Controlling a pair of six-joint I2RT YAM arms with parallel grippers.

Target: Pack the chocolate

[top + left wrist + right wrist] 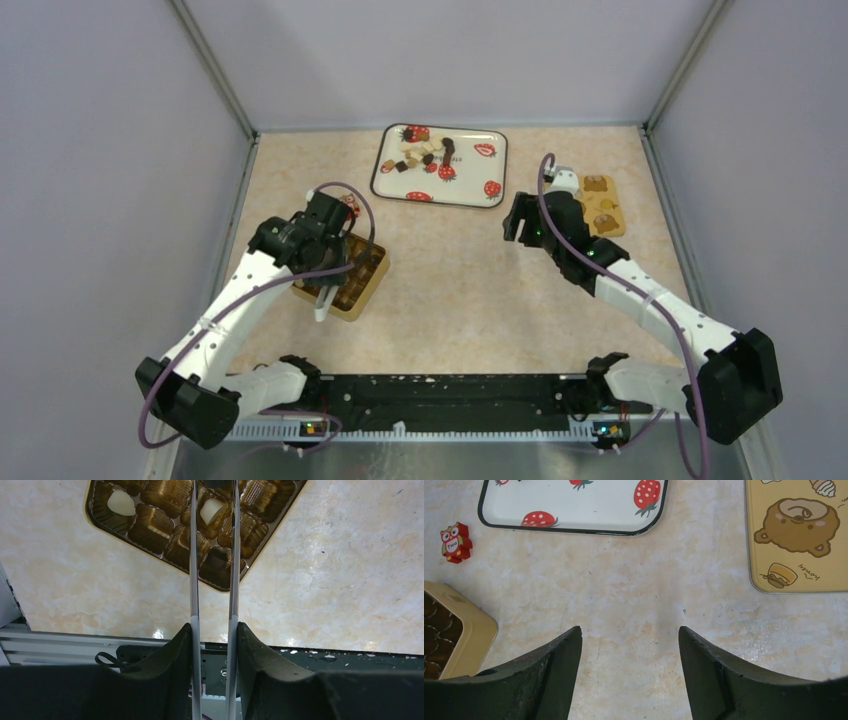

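The left pincer is drawn narrow, clamped on one pair of tweezers. That is probably because each piece of chocolate is far smaller than its own fingers. The blades reach over the box, either side of a white piece. A dark shape sits between the tips at the picture's edge, too cropped to call a carried piece.

The box holds two white pieces, the second a few cups to the left, and what looks like one dark piece at the near corner. The other cups in view look bare.

The right pincer stands wide and empty over the desk, well to the right of the box. It is likely kept clear of the left arm's path.

One red owl sits just beyond the box. One plate lies further beyond it, to the right, with the heap of chocolate, too small to count. One lid lies furthest right of the box, off so the cups stay reachable
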